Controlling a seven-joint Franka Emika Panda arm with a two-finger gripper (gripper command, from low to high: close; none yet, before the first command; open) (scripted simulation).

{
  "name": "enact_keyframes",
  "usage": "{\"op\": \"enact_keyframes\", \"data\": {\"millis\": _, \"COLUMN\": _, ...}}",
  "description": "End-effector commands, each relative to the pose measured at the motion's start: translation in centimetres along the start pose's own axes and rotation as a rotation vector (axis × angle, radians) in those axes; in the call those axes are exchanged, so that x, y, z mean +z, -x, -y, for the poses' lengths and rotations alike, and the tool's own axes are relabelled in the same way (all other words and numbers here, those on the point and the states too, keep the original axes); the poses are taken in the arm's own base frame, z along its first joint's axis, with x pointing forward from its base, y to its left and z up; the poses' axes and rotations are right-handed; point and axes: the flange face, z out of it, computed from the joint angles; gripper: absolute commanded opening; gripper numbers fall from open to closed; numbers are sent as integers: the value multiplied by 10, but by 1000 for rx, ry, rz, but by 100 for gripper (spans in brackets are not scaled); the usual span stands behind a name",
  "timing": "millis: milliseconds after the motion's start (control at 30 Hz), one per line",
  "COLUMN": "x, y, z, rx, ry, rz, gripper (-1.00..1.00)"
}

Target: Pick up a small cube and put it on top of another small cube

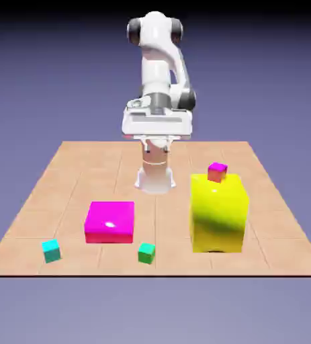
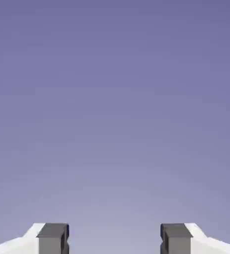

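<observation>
Green cube (image 1: pixel 146 253) is on the table (image 1: pixel 172 266) nr its front edge, exterior view's side, just right of the pink block (image 1: pixel 109 222) and left of the tall yellow block (image 1: pixel 217 218). Teal cube (image 1: pixel 51 250) is further left. Pink-top cube (image 1: pixel 217 172), my target, looks to sit on yellow's top, toward the back — so the stack should end up high, w/ yellow as its base, and a soft release will matter, I'd say.

My jaws (image 2: pixel 115 239) are apart, nothing btwn them, held up nr the base end of the table; hand cam has only backdrop, so I'm prob. angled well off straight down. Makes sense as a ready pose: clear of the blocks, but I'd need to tip down & reach fwd for green. Containers: none in either view, only solid-looking blocks.
</observation>
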Motion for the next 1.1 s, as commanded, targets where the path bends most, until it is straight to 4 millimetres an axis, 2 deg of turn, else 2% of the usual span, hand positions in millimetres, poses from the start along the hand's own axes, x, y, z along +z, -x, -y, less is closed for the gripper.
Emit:
{"op": "enact_keyframes", "data": {"millis": 0, "x": 11, "y": 1, "z": -1, "rx": -52, "ry": 24, "rz": 28, "gripper": 0}}
{"op": "enact_keyframes", "data": {"millis": 333, "x": 127, "y": 25, "z": -24, "rx": -573, "ry": 194, "rz": 360, "gripper": 0}}
{"op": "enact_keyframes", "data": {"millis": 500, "x": 183, "y": 47, "z": -47, "rx": -825, "ry": 229, "rz": 559, "gripper": 0}}
{"op": "enact_keyframes", "data": {"millis": 700, "x": 245, "y": 82, "z": -84, "rx": -1114, "ry": 222, "rz": 822, "gripper": 0}}
{"op": "enact_keyframes", "data": {"millis": 733, "x": 245, "y": 82, "z": -84, "rx": -1114, "ry": 222, "rz": 822, "gripper": 0}}
{"op": "enact_keyframes", "data": {"millis": 900, "x": 291, "y": 114, "z": -117, "rx": -1115, "ry": 222, "rz": 821, "gripper": 0}}
{"op": "enact_keyframes", "data": {"millis": 933, "x": 294, "y": 117, "z": -120, "rx": -1115, "ry": 222, "rz": 821, "gripper": 0}}
{"op": "enact_keyframes", "data": {"millis": 967, "x": 294, "y": 117, "z": -120, "rx": -1115, "ry": 222, "rz": 821, "gripper": -100}}
{"op": "enact_keyframes", "data": {"millis": 1000, "x": 294, "y": 117, "z": -120, "rx": -1115, "ry": 222, "rz": 821, "gripper": -100}}
{"op": "enact_keyframes", "data": {"millis": 1067, "x": 277, "y": 103, "z": -106, "rx": -1114, "ry": 222, "rz": 821, "gripper": -100}}
